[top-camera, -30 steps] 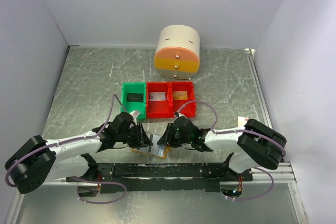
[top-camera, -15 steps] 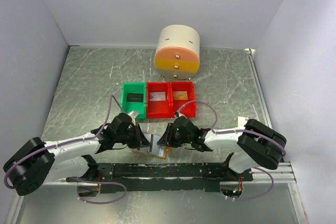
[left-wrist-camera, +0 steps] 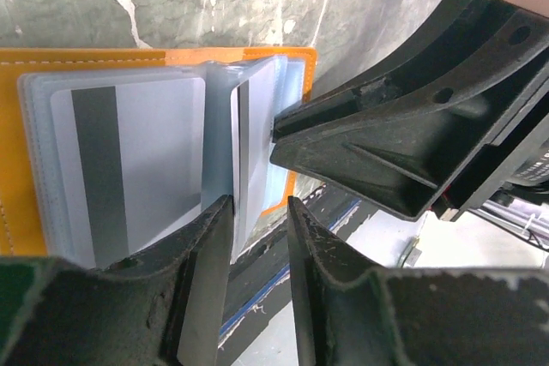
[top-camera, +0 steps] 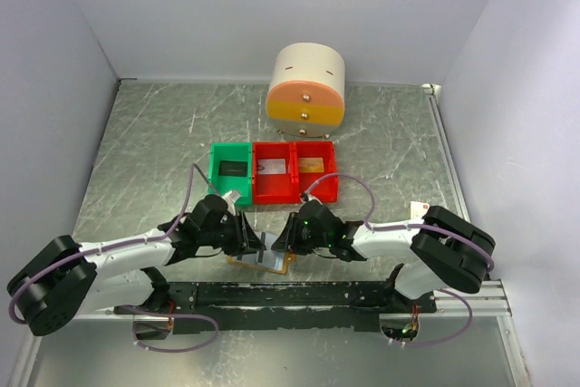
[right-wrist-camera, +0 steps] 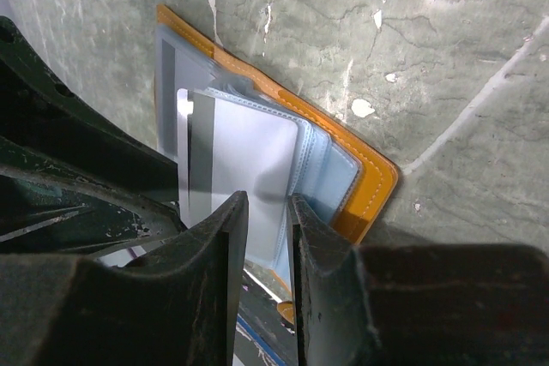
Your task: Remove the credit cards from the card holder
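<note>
The card holder lies open at the table's near edge, orange-tan with pale blue pockets. A grey-silver credit card with a dark stripe sits in its flat left pocket. A second striped card stands up in a raised pocket leaf. My left gripper is open, with that card's edge between its fingers. My right gripper faces it, its jaws narrow around the raised blue leaf. In the left wrist view the right gripper's finger touches that leaf.
A green bin and two red bins stand in a row just behind the holder, each with a card inside. A round cream and orange drawer unit is at the back. The black rail runs just in front of the holder.
The left gripper has stayed open. The card still stands in its leaf. Both arms have hardly moved.
</note>
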`<action>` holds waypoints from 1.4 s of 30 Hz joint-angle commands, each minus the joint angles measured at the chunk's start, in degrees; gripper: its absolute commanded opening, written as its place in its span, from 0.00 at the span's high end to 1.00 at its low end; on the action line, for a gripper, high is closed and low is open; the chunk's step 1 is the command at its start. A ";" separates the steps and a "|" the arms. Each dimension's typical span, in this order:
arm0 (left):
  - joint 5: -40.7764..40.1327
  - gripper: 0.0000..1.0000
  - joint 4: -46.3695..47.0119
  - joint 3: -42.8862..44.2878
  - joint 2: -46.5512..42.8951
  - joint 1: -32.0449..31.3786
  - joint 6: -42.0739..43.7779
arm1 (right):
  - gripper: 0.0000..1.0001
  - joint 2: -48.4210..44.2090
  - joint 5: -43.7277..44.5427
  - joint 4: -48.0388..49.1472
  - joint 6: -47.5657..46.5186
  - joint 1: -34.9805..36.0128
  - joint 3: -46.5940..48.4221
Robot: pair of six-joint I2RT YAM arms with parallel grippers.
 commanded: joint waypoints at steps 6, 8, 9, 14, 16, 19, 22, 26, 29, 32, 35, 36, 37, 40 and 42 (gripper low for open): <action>-0.45 0.62 17.31 -5.27 0.82 0.37 -9.53 | 0.73 2.05 2.61 -10.30 -1.79 -0.10 -2.82; -0.19 0.65 17.04 -5.03 0.82 0.45 -9.22 | 0.73 2.11 2.48 -10.00 -1.70 -0.08 -3.00; -0.34 0.67 16.45 -4.88 0.70 0.38 -9.21 | 0.73 2.20 2.50 -10.08 -1.74 -0.06 -2.96; -2.37 0.75 14.21 -5.74 -2.31 0.46 -9.98 | 0.73 2.71 2.40 -10.44 -2.15 -0.05 -2.61; -2.74 0.77 13.85 -6.25 -3.58 0.41 -10.11 | 0.73 2.86 2.44 -10.24 -2.06 -0.07 -2.68; -2.68 0.82 15.36 -7.40 -4.55 0.41 -10.61 | 0.73 3.17 2.34 -9.97 -1.97 -0.05 -2.59; -2.14 0.90 15.17 -7.32 -3.96 0.43 -10.42 | 0.73 3.32 2.31 -9.78 -1.84 -0.08 -2.65; -1.73 0.92 13.03 -6.35 -3.65 0.36 -9.50 | 0.73 3.15 2.55 -10.55 -2.02 -0.02 -2.33; -2.16 0.93 11.24 -5.97 -4.37 0.38 -8.99 | 0.73 2.44 2.93 -11.24 -2.18 -0.04 -2.22; -3.15 0.93 8.62 -5.96 -5.79 0.37 -8.85 | 0.73 1.81 3.41 -12.27 -2.51 -0.04 -1.91; -4.00 0.93 4.91 -5.73 -7.38 0.39 -8.12 | 0.74 1.51 4.08 -13.53 -2.84 -0.03 -1.86; -4.30 0.93 3.78 -5.68 -7.77 0.39 -7.91 | 0.74 1.39 4.19 -13.77 -2.86 -0.04 -1.93; -4.47 0.93 3.04 -5.70 -8.06 0.38 -7.77 | 0.74 1.14 4.22 -13.88 -2.77 -0.06 -2.07; -3.78 0.93 3.67 -6.34 -8.15 0.38 -7.78 | 0.74 -0.05 3.83 -13.92 -2.67 -0.06 -2.25; -3.48 0.93 4.43 -6.49 -7.72 0.37 -7.76 | 0.74 -1.09 3.77 -15.42 -3.30 -0.04 -1.53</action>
